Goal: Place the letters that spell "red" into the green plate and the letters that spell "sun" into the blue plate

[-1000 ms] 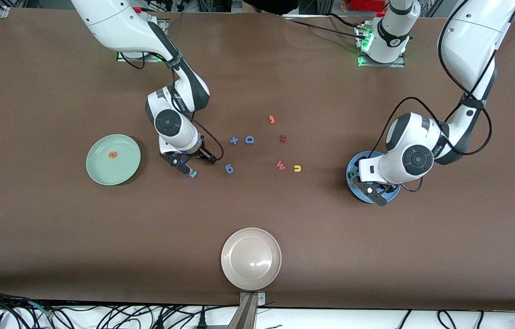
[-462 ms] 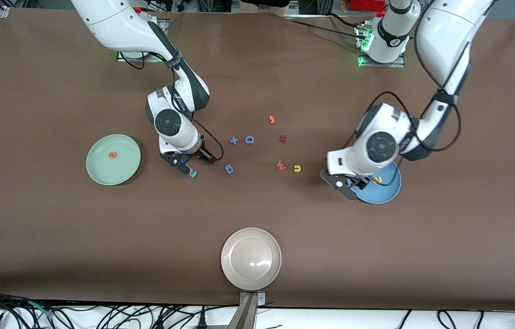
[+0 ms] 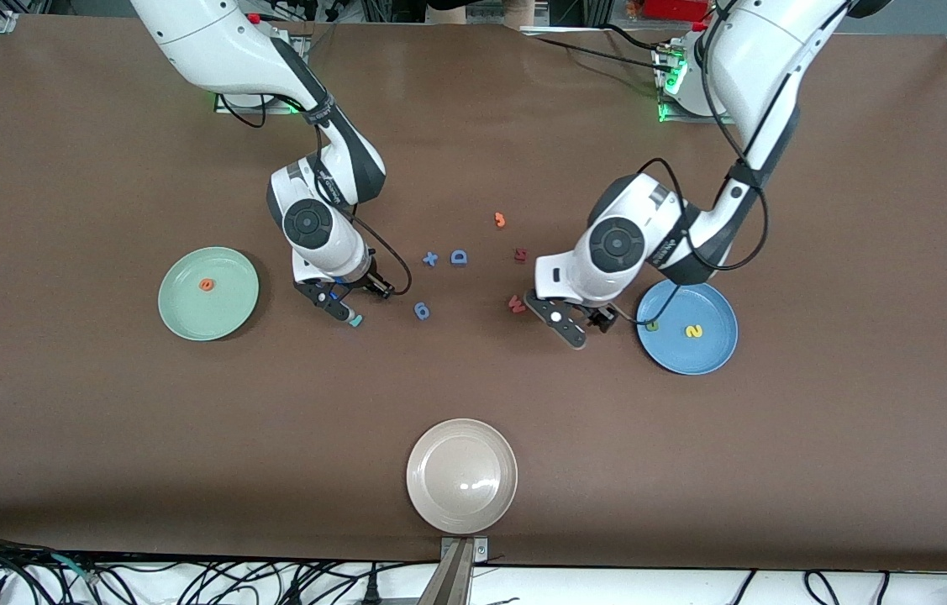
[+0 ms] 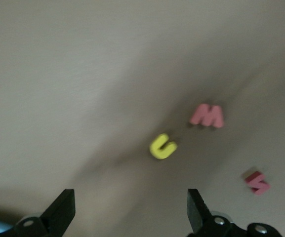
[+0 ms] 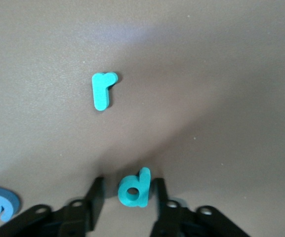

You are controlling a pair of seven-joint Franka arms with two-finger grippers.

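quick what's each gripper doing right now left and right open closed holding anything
Left gripper: open, empty, above the yellow u.
Right gripper: fingers either side of the teal d, not clearly clamped yet.

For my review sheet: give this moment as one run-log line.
right gripper: fingers closing around teal d on table | left gripper: open over yellow u | green plate: orange e | blue plate: yellow 2, green piece

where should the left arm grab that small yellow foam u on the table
Best guess: come straight down on the small yellow foam "u", which lies flat on the brown table beside the red foam "W". Pinch across its two outer sides, turned so neither finger lands on the W. The left gripper hangs over it, jaws wide open.
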